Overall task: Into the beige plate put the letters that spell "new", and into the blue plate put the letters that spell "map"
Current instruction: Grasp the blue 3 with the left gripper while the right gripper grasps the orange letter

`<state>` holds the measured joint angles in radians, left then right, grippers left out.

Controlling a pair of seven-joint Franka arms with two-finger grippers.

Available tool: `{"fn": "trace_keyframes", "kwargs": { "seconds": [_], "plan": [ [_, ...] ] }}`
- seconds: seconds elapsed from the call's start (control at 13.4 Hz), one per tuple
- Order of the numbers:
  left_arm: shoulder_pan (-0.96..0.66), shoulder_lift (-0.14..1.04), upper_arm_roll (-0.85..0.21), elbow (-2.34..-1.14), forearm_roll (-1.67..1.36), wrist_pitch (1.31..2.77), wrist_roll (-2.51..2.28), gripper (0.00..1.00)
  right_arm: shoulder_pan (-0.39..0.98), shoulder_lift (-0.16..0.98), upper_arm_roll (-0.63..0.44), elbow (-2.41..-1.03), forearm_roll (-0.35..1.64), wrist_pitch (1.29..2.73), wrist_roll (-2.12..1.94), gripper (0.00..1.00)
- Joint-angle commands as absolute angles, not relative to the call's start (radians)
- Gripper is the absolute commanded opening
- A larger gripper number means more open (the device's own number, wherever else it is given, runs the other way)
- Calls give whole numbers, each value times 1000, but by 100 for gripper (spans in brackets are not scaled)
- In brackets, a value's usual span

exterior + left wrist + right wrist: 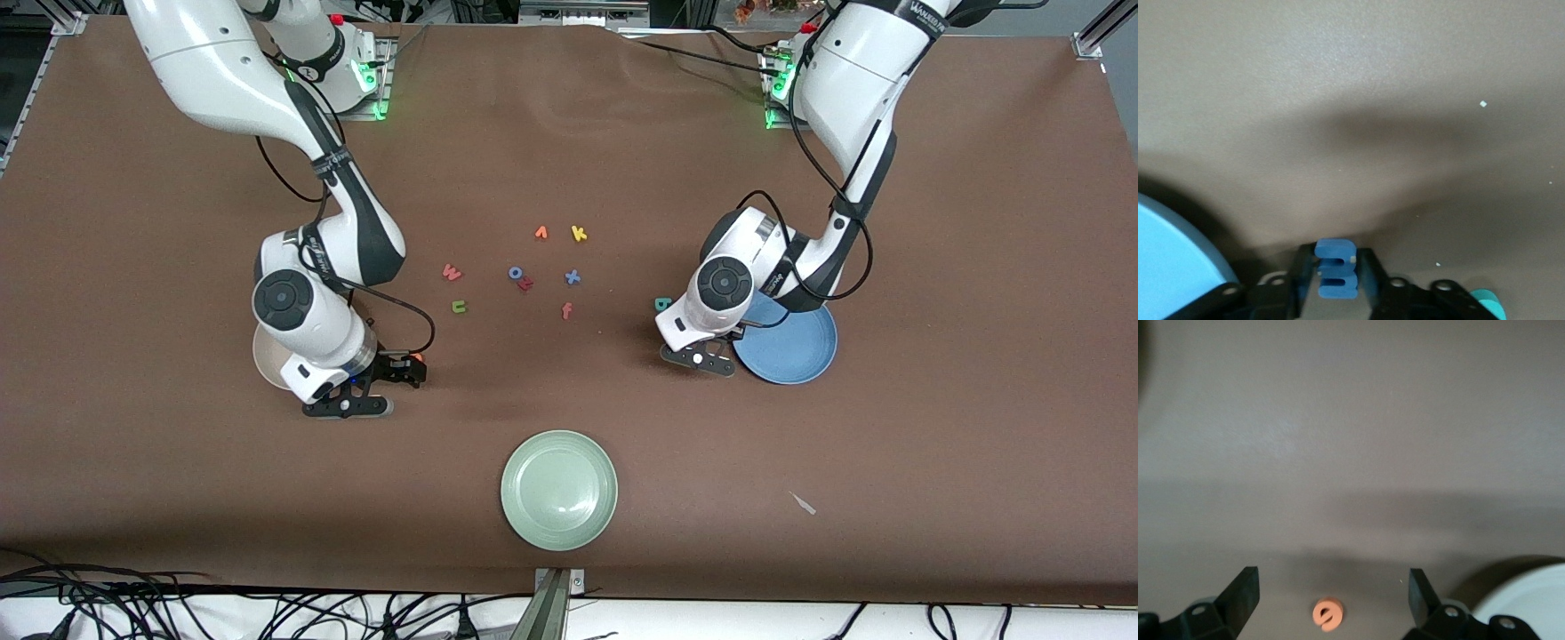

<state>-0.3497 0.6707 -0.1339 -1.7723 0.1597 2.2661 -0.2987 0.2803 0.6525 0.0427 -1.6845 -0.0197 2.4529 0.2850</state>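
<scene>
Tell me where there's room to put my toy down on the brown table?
Bare cloth lies all around the pale green plate, and between the two arms' bases. It's crowded in the middle, where letters like the yellow k and blue x are scattered, and beside both grippers.

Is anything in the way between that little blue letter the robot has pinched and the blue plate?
Nothing visible. The left gripper is shut on the blue m, right beside the blue plate, with only bare table between them. The right gripper hangs open over the orange e.
</scene>
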Motion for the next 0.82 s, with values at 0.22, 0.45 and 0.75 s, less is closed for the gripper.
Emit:
{"fn": "trace_keyframes", "kwargs": {
  "seconds": [0.22, 0.45, 0.75],
  "plan": [
    [-310, 588, -141, -1761, 190, 2225, -246, 6, 285, 646, 74, -1784, -48, 2542, 371, 99],
    [-247, 539, -143, -1709, 178, 2078, -102, 10, 285, 638, 75, -1824, -49, 2556, 374, 99],
    [-161, 546, -155, -1756, 169, 2063, 44, 19, 285, 643, 75, -1848, -63, 2595, 374, 99]
  ]
}}
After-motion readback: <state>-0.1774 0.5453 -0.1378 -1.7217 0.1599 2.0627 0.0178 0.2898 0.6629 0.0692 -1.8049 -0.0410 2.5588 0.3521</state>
